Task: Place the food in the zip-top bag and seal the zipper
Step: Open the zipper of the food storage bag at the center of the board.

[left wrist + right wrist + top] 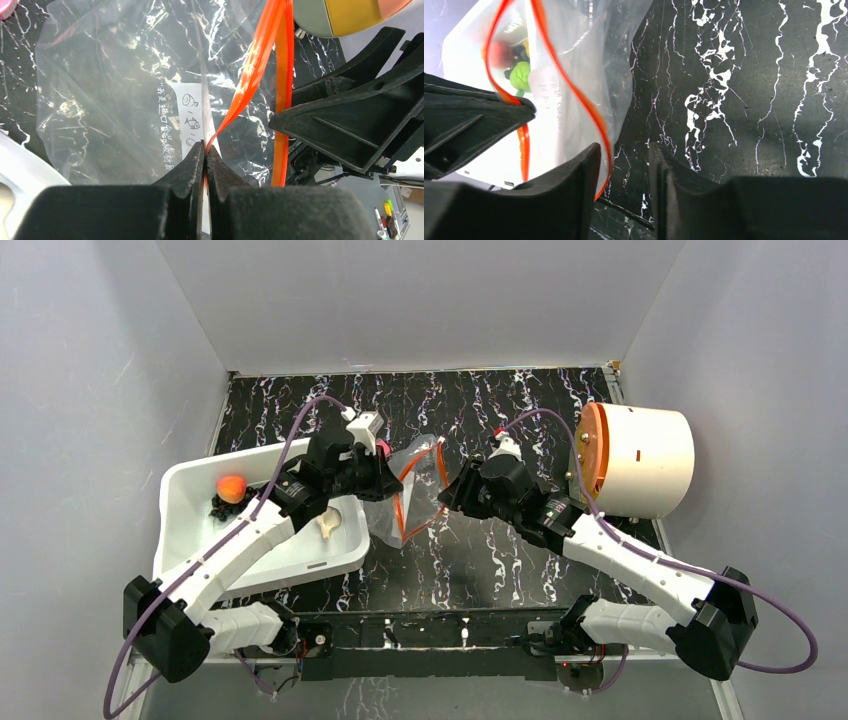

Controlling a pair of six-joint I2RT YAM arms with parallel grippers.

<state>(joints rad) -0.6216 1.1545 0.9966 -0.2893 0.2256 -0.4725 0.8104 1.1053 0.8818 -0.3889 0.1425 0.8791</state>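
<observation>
The clear zip-top bag [418, 485] stands between my two grippers, its mouth held open, and nothing shows inside it. My left gripper [386, 480] is shut on the orange-red zipper strip [250, 80], pinching it at the fingertips [205, 146]. My right gripper [448, 492] is open beside the bag's other lip. In the right wrist view the strip [594, 117] runs just inside its left finger [584, 165]. An orange ball [231, 487] and a beige garlic [328, 523] lie in the white bin. The ball [499, 54] and a green piece [521, 75] show through the bag.
The white bin [190, 540] sits at the left, touching the bag's side. A white cylinder with an orange face [640, 460] stands at the right rear. A small pink block [383, 448] sits behind my left gripper. Grey walls enclose the black marbled table.
</observation>
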